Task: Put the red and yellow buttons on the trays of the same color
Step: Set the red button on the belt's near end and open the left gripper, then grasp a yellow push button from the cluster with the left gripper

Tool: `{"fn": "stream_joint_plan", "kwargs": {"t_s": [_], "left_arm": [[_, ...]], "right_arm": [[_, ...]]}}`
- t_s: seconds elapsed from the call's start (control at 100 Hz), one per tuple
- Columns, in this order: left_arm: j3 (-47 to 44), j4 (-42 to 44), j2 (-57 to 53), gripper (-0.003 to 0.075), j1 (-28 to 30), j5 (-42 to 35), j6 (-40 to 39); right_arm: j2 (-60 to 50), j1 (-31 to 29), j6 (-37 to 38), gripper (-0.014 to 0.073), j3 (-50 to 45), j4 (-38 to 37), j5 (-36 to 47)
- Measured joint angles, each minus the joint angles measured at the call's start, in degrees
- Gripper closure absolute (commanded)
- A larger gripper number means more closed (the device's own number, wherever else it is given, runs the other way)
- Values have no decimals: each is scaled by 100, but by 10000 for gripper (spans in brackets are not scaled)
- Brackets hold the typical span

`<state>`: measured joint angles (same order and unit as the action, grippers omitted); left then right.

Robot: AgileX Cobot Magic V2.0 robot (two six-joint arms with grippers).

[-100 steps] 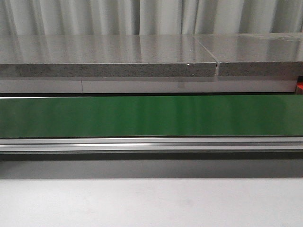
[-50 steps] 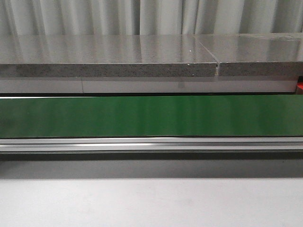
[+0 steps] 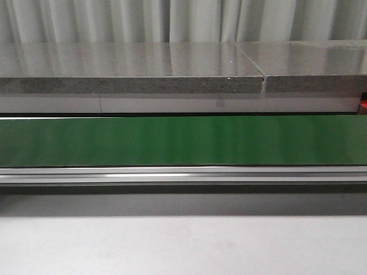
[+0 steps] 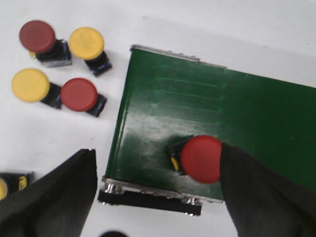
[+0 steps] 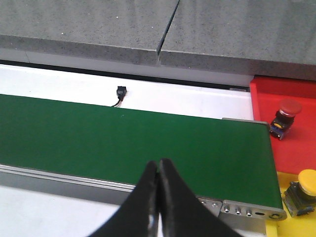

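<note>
we see the green belt [image 4: 207,128] from the left wrist, and on it, near its end edge, lies a red button [image 4: 200,159]. the left gripper [image 4: 158,197] hangs spread wide over that end of the belt, one finger [image 4: 54,192] off the belt over the white table [image 4: 29,138], the other finger [image 4: 261,192] just touching or overlapping the button's cap; we cannot tell if there is contact. the button sits toward that second finger, not centred between the two. off the belt's end, on the table, lie five more buttons: a red one [image 4: 37,36], a yellow one [image 4: 86,43], another yellow [image 4: 30,85], another red [image 4: 79,94] and, partly in view, a third yellow.

from the right wrist, the right gripper [image 5: 158,170] is clenched, tips together, holding nothing, above the belt's near rail. past the belt's end a red tray [image 5: 291,143] holds a red button [image 5: 289,109], and a yellow tray [image 5: 281,227] holds a yellow button [image 5: 308,183].
</note>
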<state>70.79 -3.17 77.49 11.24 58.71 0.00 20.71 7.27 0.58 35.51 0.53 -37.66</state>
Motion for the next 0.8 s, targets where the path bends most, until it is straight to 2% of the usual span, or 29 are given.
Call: {"fn": "stream_joint_plan", "kwargs": {"t_s": [0.48, 0.8], "left_arm": [[-1873, -193, -716, 207, 1963, 119, -30], [-2245, -360, -654, 207, 2628, -148, -90]], "right_arm": [[0, 0, 0, 630, 0, 0, 0], [0, 0, 0, 630, 0, 0, 0]]}}
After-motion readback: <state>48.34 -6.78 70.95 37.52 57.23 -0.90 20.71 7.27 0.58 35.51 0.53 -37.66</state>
